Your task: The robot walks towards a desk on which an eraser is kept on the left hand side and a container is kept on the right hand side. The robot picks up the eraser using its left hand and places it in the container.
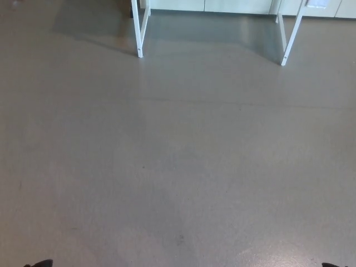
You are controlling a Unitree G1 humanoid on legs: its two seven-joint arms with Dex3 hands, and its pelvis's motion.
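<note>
The grey floor [178,167] fills the head view, and only the white legs of the table [139,33] reach in at the top, its surface cut off, so neither the eraser nor the container can be seen. Small black tips at the bottom corners, left [39,263] and right [335,265], are too cropped to tell whether either hand is open or holding anything.

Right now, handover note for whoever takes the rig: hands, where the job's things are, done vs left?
Hands: only dark tips show at the bottom corners, left robot hand and right robot hand; open or shut cannot be told.
Things: eraser and container are not in view. Only the white desk legs stand at the top of the head view, across bare grey floor; the desktop is out of frame.
Done: nothing visible; the robot is short of the desk.
Left: walk up to the desk, pick up the eraser with the left hand, place it in the container.
</note>
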